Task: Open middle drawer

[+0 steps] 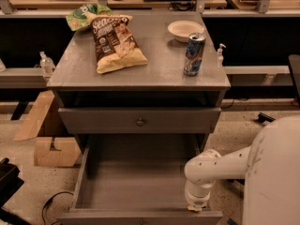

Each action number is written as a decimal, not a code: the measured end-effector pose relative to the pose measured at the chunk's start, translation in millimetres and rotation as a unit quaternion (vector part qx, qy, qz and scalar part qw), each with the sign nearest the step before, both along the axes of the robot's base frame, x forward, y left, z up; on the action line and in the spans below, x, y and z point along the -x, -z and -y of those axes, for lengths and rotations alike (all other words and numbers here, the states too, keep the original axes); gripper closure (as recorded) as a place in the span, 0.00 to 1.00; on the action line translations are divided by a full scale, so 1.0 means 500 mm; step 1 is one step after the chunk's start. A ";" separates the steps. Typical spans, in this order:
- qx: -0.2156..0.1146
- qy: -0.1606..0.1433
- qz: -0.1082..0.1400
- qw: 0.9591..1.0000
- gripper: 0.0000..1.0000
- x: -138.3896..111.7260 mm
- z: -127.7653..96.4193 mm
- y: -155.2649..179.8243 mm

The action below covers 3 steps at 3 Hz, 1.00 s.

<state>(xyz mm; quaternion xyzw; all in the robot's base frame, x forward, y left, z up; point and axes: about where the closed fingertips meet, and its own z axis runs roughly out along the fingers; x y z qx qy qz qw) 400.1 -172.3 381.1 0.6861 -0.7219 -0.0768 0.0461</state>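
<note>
The grey cabinet (pixel 140 74) has a shut drawer front with a small round knob (pixel 139 122) below its top. Under it the middle drawer (pixel 136 182) stands pulled far out, showing a long plain grey interior with nothing in it. Its front panel (pixel 140 216) lies at the bottom edge of the view. My white arm (pixel 220 165) reaches in from the right. My gripper (pixel 196 204) points down at the drawer's front right corner, by the top of the front panel.
On the cabinet top lie a brown chip bag (pixel 115 41), a green bag (pixel 84 15), a white bowl (pixel 185 29) and a blue can (pixel 194 54). Cardboard boxes (pixel 51 149) sit on the floor at the left. A cable (pixel 51 203) lies at the lower left.
</note>
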 end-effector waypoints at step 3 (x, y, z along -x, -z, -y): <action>0.000 0.000 0.000 1.000 0.06 -0.001 0.001 0.000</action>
